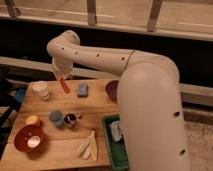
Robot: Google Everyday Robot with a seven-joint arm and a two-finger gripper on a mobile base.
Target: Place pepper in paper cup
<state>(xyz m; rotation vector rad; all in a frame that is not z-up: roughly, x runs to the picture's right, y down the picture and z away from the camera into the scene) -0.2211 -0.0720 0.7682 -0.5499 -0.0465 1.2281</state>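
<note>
The orange-red pepper [64,86] hangs from my gripper [62,77], which is shut on its top end above the far left part of the wooden table [100,107]. The pepper hangs tilted, just right of the white paper cup [40,90], which stands upright near the table's far left corner. The pepper's tip is about level with the cup's rim and apart from it. My white arm reaches in from the right and covers much of the right side of the view.
A blue sponge [82,89] lies right of the pepper. A small blue cup [56,118] and a dark metal cup [70,120] stand mid-table. An orange bowl [28,138], pale yellow strips [88,146], a green bin [115,141] and a dark purple bowl [112,90] are around.
</note>
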